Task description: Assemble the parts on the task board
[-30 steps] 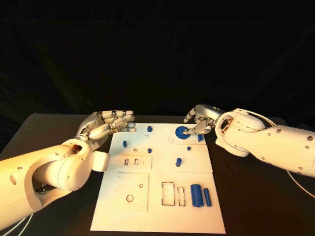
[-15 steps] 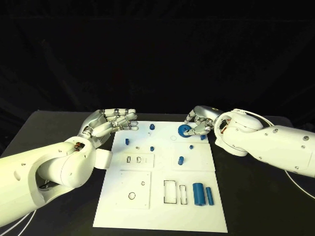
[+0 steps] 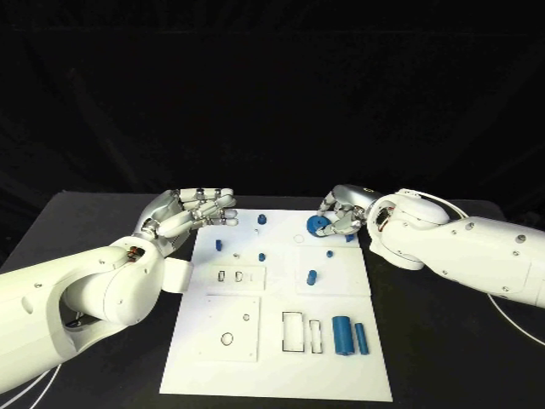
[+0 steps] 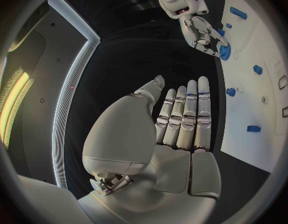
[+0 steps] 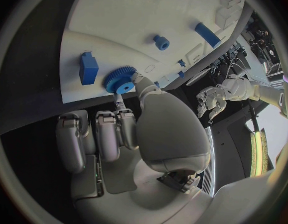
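Note:
The white task board [image 3: 272,341] lies in the middle of the black table. My right hand [image 3: 344,213] hovers over the board's far right corner and pinches a blue gear [image 3: 317,224] between thumb and fingertip; the right wrist view shows the gear [image 5: 121,80] just above the board [image 5: 119,25], beside a blue block [image 5: 88,67]. My left hand [image 3: 197,211] hangs at the far left corner, fingers stretched out, holding nothing [image 4: 181,119]. Several small blue pegs [image 3: 263,256] stand on the board. A thick blue cylinder [image 3: 341,332] and a thinner one [image 3: 361,338] lie near its front right.
Rectangular slots [image 3: 294,332] and round holes [image 3: 227,339] are cut into the front half of the board. Bare black table [image 3: 444,358] lies to the right and left of the board. White cables [image 3: 530,328] trail under my right arm.
The whole picture has shifted slightly, so the camera moved. The right hand keeps the gear at the far right corner and the left hand stays open.

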Action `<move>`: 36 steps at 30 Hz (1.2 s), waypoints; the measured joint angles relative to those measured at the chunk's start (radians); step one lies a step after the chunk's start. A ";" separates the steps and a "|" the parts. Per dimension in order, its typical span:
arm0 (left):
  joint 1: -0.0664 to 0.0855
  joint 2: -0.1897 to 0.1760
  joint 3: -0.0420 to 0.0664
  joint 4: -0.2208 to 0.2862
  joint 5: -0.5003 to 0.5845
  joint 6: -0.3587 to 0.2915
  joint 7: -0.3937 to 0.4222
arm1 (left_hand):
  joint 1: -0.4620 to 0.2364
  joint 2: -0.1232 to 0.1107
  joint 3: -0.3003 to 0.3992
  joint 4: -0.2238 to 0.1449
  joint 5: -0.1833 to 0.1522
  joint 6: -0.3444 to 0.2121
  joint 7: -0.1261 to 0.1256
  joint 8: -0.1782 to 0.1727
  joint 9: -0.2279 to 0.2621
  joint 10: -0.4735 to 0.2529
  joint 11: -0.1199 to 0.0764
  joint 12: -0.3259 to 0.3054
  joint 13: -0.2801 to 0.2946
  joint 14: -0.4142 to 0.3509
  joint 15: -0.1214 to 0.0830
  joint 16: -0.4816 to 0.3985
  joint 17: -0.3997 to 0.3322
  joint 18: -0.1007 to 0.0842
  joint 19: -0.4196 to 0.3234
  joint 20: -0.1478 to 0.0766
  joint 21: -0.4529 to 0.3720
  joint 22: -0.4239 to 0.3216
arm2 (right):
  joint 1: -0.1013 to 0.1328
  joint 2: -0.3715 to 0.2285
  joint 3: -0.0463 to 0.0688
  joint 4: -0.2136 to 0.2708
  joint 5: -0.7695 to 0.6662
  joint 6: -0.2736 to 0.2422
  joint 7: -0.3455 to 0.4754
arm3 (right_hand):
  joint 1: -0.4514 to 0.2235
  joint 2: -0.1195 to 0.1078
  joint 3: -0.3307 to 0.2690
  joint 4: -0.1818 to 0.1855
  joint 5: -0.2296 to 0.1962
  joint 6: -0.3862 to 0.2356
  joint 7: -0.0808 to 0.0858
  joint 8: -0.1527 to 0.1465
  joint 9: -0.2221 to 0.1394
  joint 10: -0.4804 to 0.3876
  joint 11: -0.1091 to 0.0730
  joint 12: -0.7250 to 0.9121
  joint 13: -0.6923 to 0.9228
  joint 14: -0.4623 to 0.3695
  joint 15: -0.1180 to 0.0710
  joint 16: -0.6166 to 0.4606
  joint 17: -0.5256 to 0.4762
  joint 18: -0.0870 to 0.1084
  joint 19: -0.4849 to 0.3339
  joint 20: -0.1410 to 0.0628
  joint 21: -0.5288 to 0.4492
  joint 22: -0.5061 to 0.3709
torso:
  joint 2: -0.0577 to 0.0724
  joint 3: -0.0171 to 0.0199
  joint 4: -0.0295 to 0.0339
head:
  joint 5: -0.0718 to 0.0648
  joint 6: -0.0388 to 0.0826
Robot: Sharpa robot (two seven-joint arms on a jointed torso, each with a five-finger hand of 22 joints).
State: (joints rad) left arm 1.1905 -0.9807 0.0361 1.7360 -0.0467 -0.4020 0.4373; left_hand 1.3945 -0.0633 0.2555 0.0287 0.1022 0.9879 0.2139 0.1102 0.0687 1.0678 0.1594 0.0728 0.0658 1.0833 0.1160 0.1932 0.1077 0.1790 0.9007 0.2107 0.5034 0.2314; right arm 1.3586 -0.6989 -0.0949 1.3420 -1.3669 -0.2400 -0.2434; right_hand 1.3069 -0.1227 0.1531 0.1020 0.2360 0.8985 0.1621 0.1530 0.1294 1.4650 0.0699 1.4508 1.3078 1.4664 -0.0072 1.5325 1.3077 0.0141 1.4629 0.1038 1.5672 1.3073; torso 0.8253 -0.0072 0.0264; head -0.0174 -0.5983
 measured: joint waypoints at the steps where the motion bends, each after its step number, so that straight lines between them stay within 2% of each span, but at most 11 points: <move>1: 0.000 0.000 0.000 0.000 0.000 0.000 0.000 | 0.000 0.000 0.000 0.000 0.000 0.000 0.000 0.000 0.000 0.000 0.000 0.000 0.000 0.000 0.000 0.000 0.000 0.000 0.000 0.000 0.000 0.000 | 0.000 0.001 0.000 -0.001 0.000 0.000 0.000 | 0.000 0.000 0.000 0.000 0.000 0.000 0.000 0.002 0.000 0.000 0.000 0.000 0.000 0.000 0.000 0.000 0.000 0.000 0.000 0.000 0.000 0.000 | 0.000 0.0001 -0.0001 | 0.000 0.000; 5: 0.000 0.000 0.000 0.000 0.000 0.000 0.000 | 0.000 0.000 0.000 0.000 0.000 0.000 0.000 0.000 0.000 0.000 0.000 0.000 0.000 0.000 0.000 0.000 0.000 0.000 0.000 0.000 0.000 0.000 | -0.001 0.002 0.000 -0.001 -0.002 0.000 0.000 | 0.010 0.010 0.002 -0.002 0.000 0.007 -0.006 0.012 0.004 0.000 0.000 0.006 0.000 0.000 0.000 0.004 0.000 0.000 0.000 0.000 0.000 0.000 | 0.000 -0.0001 0.0004 | 0.000 0.001; 11: 0.000 0.001 0.000 -0.001 0.000 0.000 -0.001 | 0.000 0.000 0.000 0.000 0.000 0.000 0.000 0.000 0.000 0.000 0.000 0.000 0.000 0.000 0.000 0.000 0.000 0.000 0.000 0.000 0.000 0.000 | -0.001 0.004 0.000 -0.002 -0.011 -0.005 0.001 | 0.037 0.037 0.029 -0.018 -0.002 0.058 -0.012 0.032 0.007 0.000 0.000 0.023 0.000 0.000 0.000 0.007 0.000 0.000 0.000 0.000 -0.001 0.001 | 0.000 -0.0003 0.0010 | -0.001 0.000; 13: 0.000 0.001 0.000 -0.001 0.000 0.000 -0.001 | 0.000 0.000 0.000 0.000 0.000 0.000 0.000 0.000 0.000 0.000 0.000 0.000 0.000 0.000 0.000 0.000 0.000 0.000 0.000 0.000 0.000 0.000 | -0.002 0.004 0.001 -0.001 -0.018 -0.009 0.002 | 0.051 0.051 0.046 -0.026 -0.008 0.082 -0.020 0.047 0.013 0.002 -0.006 0.032 0.000 0.000 0.000 0.008 0.000 0.000 0.000 0.000 -0.001 0.001 | 0.000 -0.0003 0.0010 | 0.001 -0.001; 17: 0.000 0.001 0.000 -0.001 0.000 0.000 -0.001 | 0.000 0.000 0.000 0.000 0.000 0.000 0.000 0.000 0.000 0.000 0.000 0.000 0.000 0.000 0.000 0.000 0.000 0.000 0.000 0.000 0.000 0.000 | -0.003 0.004 0.000 0.004 -0.035 -0.021 0.003 | 0.062 0.062 0.075 -0.041 -0.014 0.092 -0.012 0.048 0.013 -0.001 -0.016 0.039 0.000 0.002 -0.009 0.008 0.000 0.000 0.004 -0.004 -0.001 0.001 | 0.001 0.0000 0.0007 | 0.004 -0.002; 26: 0.000 0.001 0.000 -0.003 0.000 0.000 -0.001 | 0.000 0.000 0.000 0.000 0.000 0.000 0.000 0.000 0.000 0.000 0.000 0.000 0.000 0.000 0.000 -0.004 0.000 0.000 0.000 0.000 0.000 0.001 | -0.008 -0.002 -0.003 0.045 -0.077 -0.097 0.018 | 0.067 0.070 0.095 -0.053 -0.004 0.092 -0.012 0.048 0.010 0.002 -0.027 0.052 0.000 0.002 -0.016 0.012 0.000 0.000 0.004 -0.011 -0.001 0.001 | 0.001 0.0001 0.0003 | 0.008 0.001; 32: 0.000 0.002 0.000 -0.003 0.000 0.000 -0.001 | 0.000 0.000 0.000 0.000 0.000 0.000 0.000 0.000 0.000 0.000 0.000 0.000 0.000 0.000 0.000 -0.004 0.000 0.000 0.000 0.000 0.000 0.001 | -0.006 0.004 -0.002 0.090 -0.110 -0.164 0.034 | 0.067 0.070 0.096 -0.054 0.002 0.092 -0.012 0.048 0.006 0.002 -0.027 0.052 0.000 0.002 -0.016 0.012 0.000 0.000 0.000 -0.015 -0.001 0.001 | 0.000 0.0001 0.0003 | 0.007 0.007; 36: 0.000 0.003 0.000 -0.003 0.000 0.001 -0.001 | 0.000 0.000 0.000 0.000 0.000 0.000 0.000 0.000 0.000 0.000 0.000 0.000 0.000 0.000 0.000 -0.004 0.000 0.000 0.000 0.000 0.000 0.001 | -0.005 0.024 -0.002 0.111 -0.132 -0.191 0.040 | 0.067 0.070 0.097 -0.052 0.002 0.092 -0.012 0.048 0.006 0.002 -0.027 0.052 0.000 -0.002 -0.020 0.012 0.000 0.000 0.000 -0.015 -0.001 0.000 | 0.000 -0.0006 0.0003 | 0.008 0.010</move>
State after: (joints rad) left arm 1.1905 -0.9778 0.0361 1.7326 -0.0465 -0.4013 0.4361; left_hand 1.3945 -0.0634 0.2555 0.0287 0.1022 0.9878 0.2139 0.1103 0.0687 1.0678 0.1594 0.0728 0.0657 1.0833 0.1160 0.1894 0.1078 0.1791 0.9007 0.2107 0.5033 0.2322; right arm 1.3537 -0.6751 -0.0964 1.4525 -1.4993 -0.4315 -0.2037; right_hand 1.3739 -0.0522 0.2504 0.0496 0.2384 0.9904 0.1497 0.2012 0.1356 1.4669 0.0428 1.5023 1.3075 1.4648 -0.0272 1.5440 1.3074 0.0143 1.4630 0.0890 1.5665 1.3078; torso 0.8255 -0.0078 0.0267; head -0.0090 -0.5882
